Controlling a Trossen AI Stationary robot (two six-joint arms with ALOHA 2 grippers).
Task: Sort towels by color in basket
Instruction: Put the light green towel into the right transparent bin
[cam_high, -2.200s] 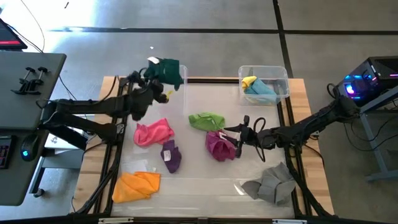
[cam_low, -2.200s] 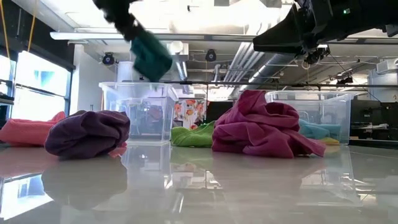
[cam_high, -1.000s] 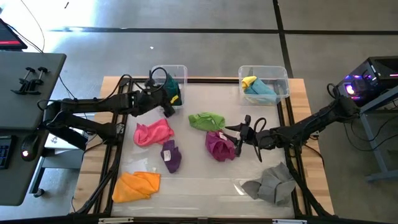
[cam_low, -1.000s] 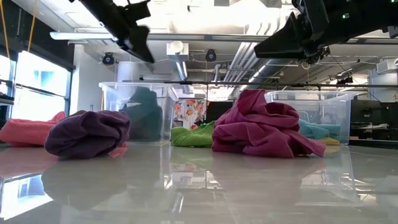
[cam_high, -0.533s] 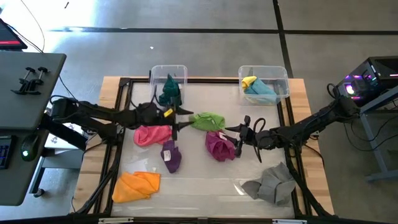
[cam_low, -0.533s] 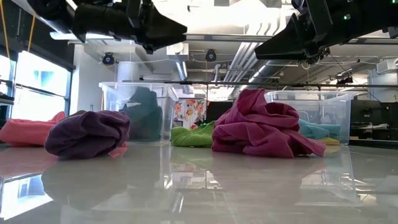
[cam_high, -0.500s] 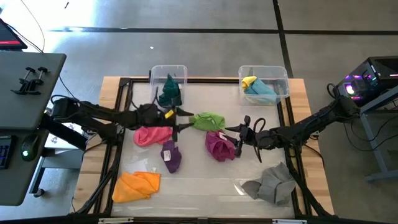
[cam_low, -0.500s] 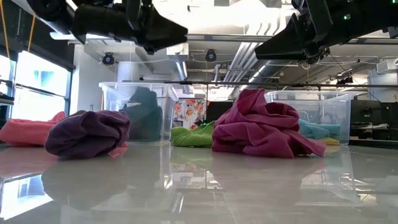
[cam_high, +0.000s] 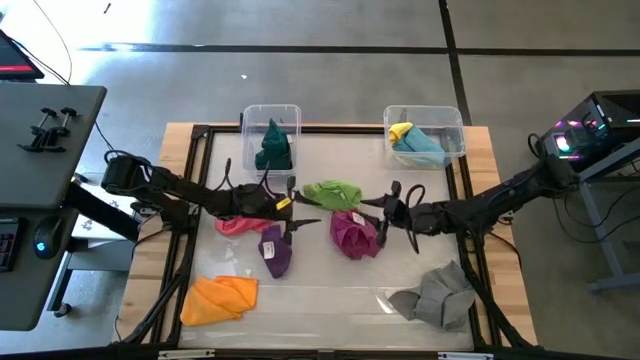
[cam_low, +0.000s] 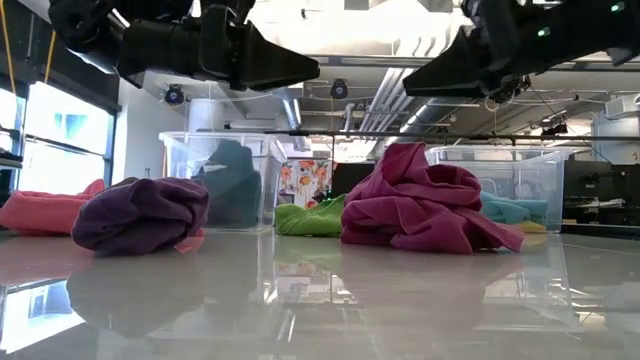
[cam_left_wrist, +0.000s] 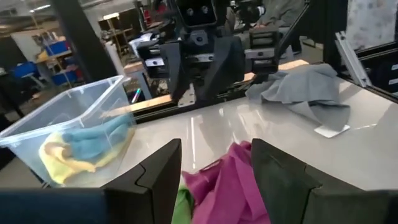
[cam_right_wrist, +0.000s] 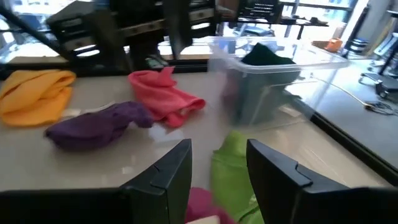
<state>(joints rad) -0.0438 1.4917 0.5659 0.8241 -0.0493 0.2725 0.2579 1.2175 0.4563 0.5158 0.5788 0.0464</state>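
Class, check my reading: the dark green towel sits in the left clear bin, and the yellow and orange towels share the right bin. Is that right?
Not quite. The high view shows the right bin holding the yellow towel and the light blue towel; the orange towel lies on the table. The dark green towel is in the left bin.

Table (cam_high: 320, 290): towels (cam_high: 218, 298), two bins (cam_high: 425, 130).

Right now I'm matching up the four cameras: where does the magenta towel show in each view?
High: magenta towel at table centre, under the right gripper.
Low: big heap right of centre.
Left wrist: between the fingers.
Right wrist: sliver at the bottom edge.
Shared landmark: light green towel beside it.
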